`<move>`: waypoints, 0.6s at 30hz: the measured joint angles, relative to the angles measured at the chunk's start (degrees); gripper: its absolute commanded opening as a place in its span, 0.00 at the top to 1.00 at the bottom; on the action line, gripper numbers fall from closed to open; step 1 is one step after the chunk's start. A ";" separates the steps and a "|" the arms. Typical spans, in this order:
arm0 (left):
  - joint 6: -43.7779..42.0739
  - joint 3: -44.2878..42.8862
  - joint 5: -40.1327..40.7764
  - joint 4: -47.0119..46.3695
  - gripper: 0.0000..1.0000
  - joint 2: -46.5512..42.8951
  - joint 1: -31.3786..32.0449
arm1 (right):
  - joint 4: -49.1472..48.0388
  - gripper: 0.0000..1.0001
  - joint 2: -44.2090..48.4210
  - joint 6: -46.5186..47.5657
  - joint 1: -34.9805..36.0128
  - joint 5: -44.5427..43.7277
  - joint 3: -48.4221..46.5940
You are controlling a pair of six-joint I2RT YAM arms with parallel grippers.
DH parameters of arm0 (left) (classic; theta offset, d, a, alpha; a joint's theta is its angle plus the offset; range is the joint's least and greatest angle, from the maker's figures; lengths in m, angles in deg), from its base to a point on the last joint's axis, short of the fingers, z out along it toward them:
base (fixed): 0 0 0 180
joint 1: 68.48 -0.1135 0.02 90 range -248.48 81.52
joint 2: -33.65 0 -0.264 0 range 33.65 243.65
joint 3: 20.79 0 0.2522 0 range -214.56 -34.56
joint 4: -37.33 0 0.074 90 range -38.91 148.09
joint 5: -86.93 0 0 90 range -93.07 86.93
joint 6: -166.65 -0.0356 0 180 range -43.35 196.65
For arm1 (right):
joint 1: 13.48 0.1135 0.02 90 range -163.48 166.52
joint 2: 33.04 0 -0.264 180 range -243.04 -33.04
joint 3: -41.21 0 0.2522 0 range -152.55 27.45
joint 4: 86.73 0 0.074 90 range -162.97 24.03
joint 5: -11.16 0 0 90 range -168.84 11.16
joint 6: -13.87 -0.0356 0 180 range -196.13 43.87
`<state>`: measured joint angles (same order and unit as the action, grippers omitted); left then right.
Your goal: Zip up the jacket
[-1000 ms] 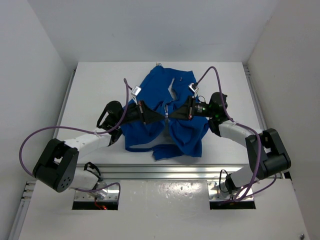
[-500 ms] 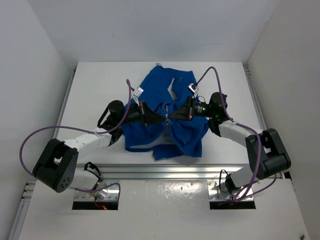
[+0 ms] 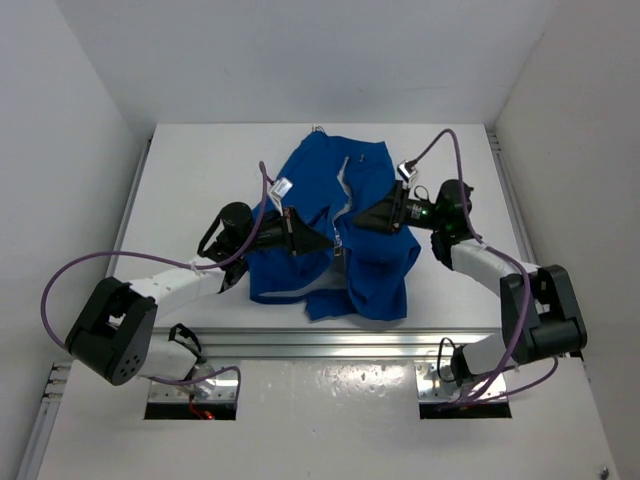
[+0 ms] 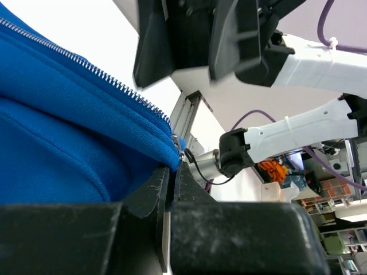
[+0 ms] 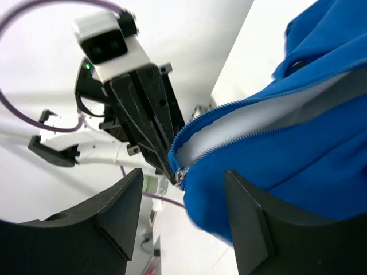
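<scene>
My left hand (image 3: 322, 243) reaches right, clamped on the bright blue fabric jacket's (image 3: 380, 270) zipper edge (image 4: 114, 86); my right hand (image 3: 362, 222) points left, fingers parted.

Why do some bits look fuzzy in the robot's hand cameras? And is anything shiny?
Left wrist view: the zipper teeth look sharp, but the right gripper above is smeared. Right wrist view: its own fingers are sharp, but the jacket blurs at the top edge. Top view: sharp, with glare on the metal plate.
</scene>
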<state>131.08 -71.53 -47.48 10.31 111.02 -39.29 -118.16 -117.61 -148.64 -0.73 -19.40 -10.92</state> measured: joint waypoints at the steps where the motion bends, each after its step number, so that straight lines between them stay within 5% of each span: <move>1: 0.24 0.00 -0.02 0.02 1.00 0.00 -0.04 | 0.63 0.42 0.81 0.26 -1.16 0.22 0.00; 3: 1.05 0.00 -0.02 -0.07 1.00 0.09 -0.44 | 2.27 0.44 2.60 0.85 -3.08 0.63 0.00; 6: 3.15 0.00 -0.15 -1.29 1.00 0.68 -1.18 | 5.60 0.70 6.47 2.29 -4.33 1.70 0.50; 8: 4.37 0.00 -0.20 -1.97 1.00 0.98 -1.60 | 8.57 0.76 10.03 3.67 -3.91 2.56 1.55; 14: 7.48 0.00 -0.11 -4.57 1.00 1.95 -1.90 | 15.58 0.76 18.82 7.04 4.33 3.08 5.79; 18: 9.07 0.00 0.22 -5.40 1.00 2.40 -1.92 | 19.52 0.63 20.79 8.85 10.25 1.75 9.81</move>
<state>140.15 -71.53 -47.26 4.91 113.42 -41.22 -98.64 -96.83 -139.79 9.52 -17.65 -1.11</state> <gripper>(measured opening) 0.058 0.328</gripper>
